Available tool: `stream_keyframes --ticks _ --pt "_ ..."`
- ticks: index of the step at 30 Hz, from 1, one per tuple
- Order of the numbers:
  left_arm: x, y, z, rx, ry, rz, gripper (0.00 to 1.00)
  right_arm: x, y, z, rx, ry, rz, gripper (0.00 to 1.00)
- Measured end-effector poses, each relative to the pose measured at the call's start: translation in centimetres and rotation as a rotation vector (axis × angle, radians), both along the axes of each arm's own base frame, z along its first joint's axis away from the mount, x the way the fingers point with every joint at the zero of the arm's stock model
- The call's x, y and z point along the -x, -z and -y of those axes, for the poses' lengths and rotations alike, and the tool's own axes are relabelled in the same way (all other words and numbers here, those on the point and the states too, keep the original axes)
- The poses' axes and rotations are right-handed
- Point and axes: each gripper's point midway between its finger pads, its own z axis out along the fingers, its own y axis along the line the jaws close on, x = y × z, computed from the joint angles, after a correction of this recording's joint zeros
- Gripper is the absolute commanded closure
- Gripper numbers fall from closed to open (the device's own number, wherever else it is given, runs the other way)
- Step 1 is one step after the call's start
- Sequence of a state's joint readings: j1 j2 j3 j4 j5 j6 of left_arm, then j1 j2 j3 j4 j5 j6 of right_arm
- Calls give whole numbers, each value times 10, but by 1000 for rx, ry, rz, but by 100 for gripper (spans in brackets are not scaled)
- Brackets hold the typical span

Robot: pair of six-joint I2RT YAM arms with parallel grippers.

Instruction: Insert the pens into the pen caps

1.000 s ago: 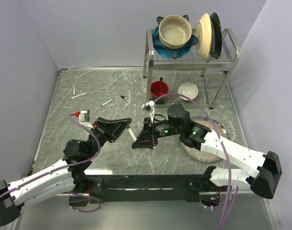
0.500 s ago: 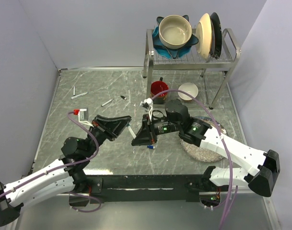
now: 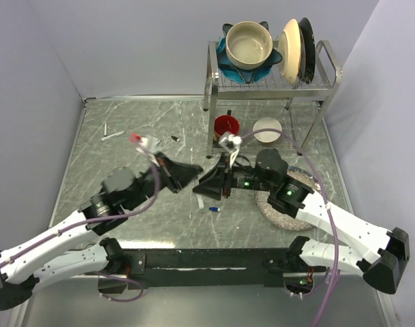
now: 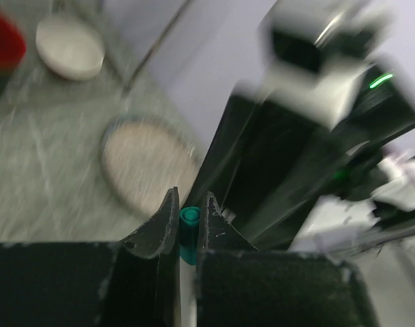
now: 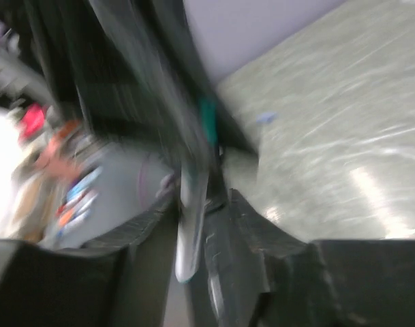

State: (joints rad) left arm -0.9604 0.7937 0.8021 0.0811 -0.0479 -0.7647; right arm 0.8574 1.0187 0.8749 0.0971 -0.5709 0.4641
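Note:
My left gripper (image 3: 192, 178) and right gripper (image 3: 203, 185) meet tip to tip above the middle of the table. In the left wrist view my left gripper (image 4: 189, 208) is shut on a teal pen cap (image 4: 189, 218). In the blurred right wrist view a grey-white pen (image 5: 191, 231) lies between the fingers of my right gripper (image 5: 200, 197). Its far end reaches the teal cap (image 5: 207, 121). Whether those fingers still press on it is unclear. Two more pens (image 3: 112, 135) and a black cap (image 3: 174, 139) lie at the far left. A small blue cap (image 3: 214, 209) lies under the grippers.
A metal dish rack (image 3: 275, 85) with a bowl and plates stands at the back right. A red cup (image 3: 226, 125) and a white bowl (image 3: 267, 129) sit on its lower level. A round grey mat (image 3: 289, 201) lies under my right arm.
The left gripper has swung right and a little back with the cap to meet the right gripper. The right arm has shifted right and back, and its jaws have eased apart a little.

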Motion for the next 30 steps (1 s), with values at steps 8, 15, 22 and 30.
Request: stream_keyframes --ticks 8,15,22,30 --pt "-56 105 -38 -303 -148 -276 99 -10 27 47 -34 219 15 13" --pt "-104 170 -76 -465 -336 -458 99 -2 30 72 -65 290 16 10" --pt "-138 239 -90 -681 -409 -616 92 -3 30 79 -61 331 14 10" --pt "-155 282 -91 -774 -428 -690 90 -4 34 79 -55 334 9 10"
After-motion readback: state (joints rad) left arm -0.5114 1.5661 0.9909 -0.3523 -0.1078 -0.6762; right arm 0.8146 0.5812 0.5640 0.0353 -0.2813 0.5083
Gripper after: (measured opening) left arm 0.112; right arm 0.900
